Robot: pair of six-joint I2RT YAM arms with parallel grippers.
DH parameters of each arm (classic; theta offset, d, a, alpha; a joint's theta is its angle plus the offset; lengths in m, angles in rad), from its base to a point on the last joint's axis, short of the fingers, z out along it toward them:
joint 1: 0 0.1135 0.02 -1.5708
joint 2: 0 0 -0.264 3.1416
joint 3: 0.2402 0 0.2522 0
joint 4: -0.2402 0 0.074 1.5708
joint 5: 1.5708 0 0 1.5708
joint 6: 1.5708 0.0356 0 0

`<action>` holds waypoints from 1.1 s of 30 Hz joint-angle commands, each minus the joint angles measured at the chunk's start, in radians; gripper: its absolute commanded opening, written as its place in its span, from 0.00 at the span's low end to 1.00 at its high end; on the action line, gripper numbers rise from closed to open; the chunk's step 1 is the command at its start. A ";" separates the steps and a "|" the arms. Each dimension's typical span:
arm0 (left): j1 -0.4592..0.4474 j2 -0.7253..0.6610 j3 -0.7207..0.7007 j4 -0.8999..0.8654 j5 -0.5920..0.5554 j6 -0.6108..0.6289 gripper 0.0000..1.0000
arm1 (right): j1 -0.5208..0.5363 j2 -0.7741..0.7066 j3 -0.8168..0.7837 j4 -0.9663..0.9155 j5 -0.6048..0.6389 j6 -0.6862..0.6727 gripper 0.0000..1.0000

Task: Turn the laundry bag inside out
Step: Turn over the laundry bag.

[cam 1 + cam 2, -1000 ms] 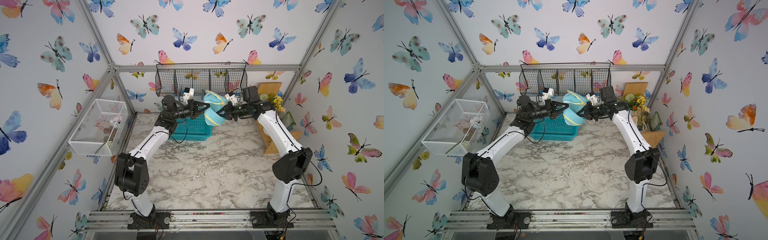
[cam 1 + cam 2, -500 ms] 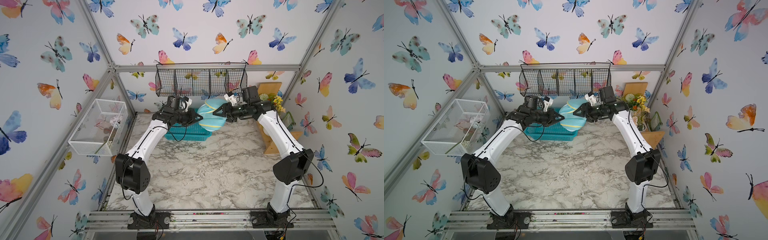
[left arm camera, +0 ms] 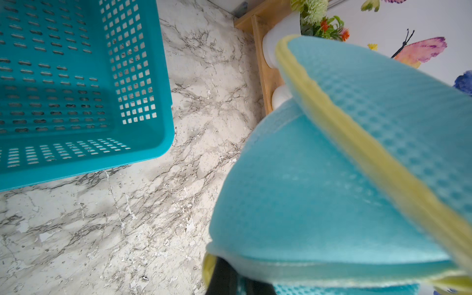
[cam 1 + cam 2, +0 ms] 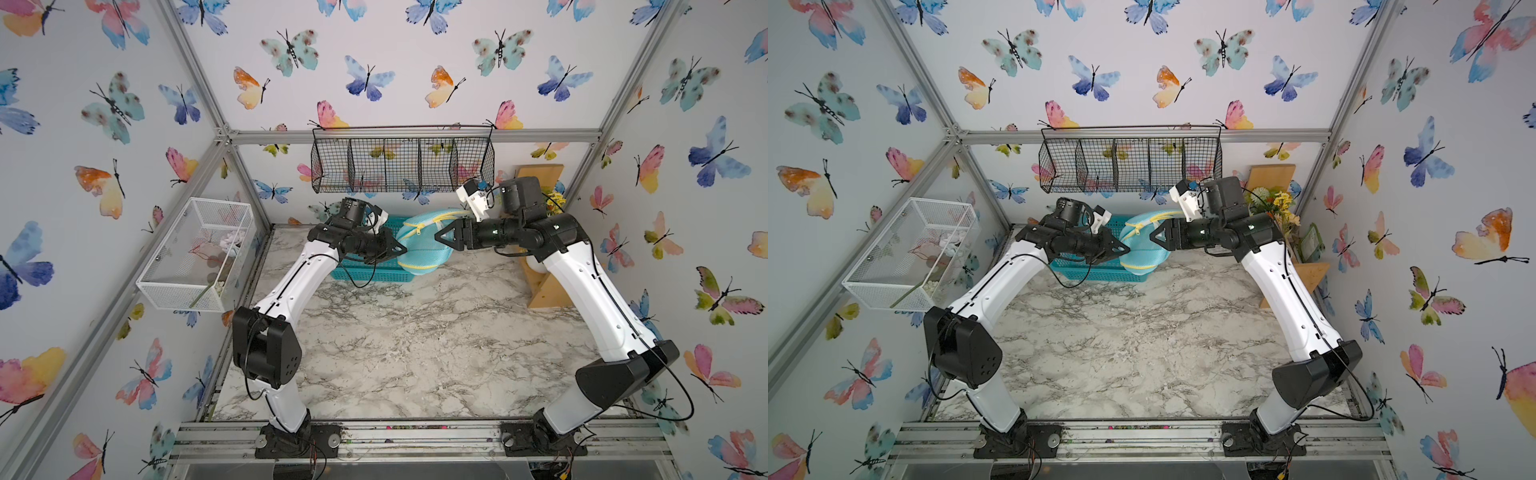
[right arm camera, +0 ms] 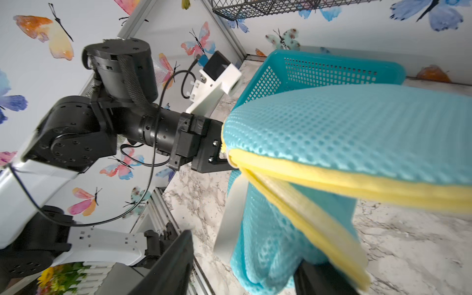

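Right wrist view showed the left gripper clamped shut on the yellow-piped edge of the laundry bag. The turquoise mesh spread out flat from that grip, and a fold of it drooped downward. The right gripper stood open. Its dark fingers were set well apart, with the drooping fold hanging between them. Whether the cloth touched either finger could not be told.

In both top views the laundry bag hung between the two arms near the middle of the desk's far edge, above the marble desk. The left gripper met the bag on one side and the right gripper pointed at it from the other. The teal basket sat on the desk by the far edge, just beside the bag on the left arm's side. The bag's lower part overlapped the basket's near corner in those views.

In the left wrist view the bag filled the near field, blurred, with the basket apart from it on the marble.
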 commanded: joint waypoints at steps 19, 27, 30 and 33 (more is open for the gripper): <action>0.024 -0.052 0.000 0.120 0.121 -0.099 0.00 | -0.002 -0.069 -0.076 0.185 0.029 -0.075 0.63; 0.024 -0.051 0.006 0.138 0.148 -0.119 0.00 | 0.115 -0.129 -0.209 0.206 0.183 -0.342 0.66; 0.025 -0.048 0.008 0.146 0.160 -0.131 0.00 | 0.169 -0.108 -0.225 0.164 0.264 -0.418 0.67; 0.026 -0.048 0.008 0.165 0.180 -0.148 0.00 | 0.179 -0.103 -0.249 0.218 0.374 -0.457 0.71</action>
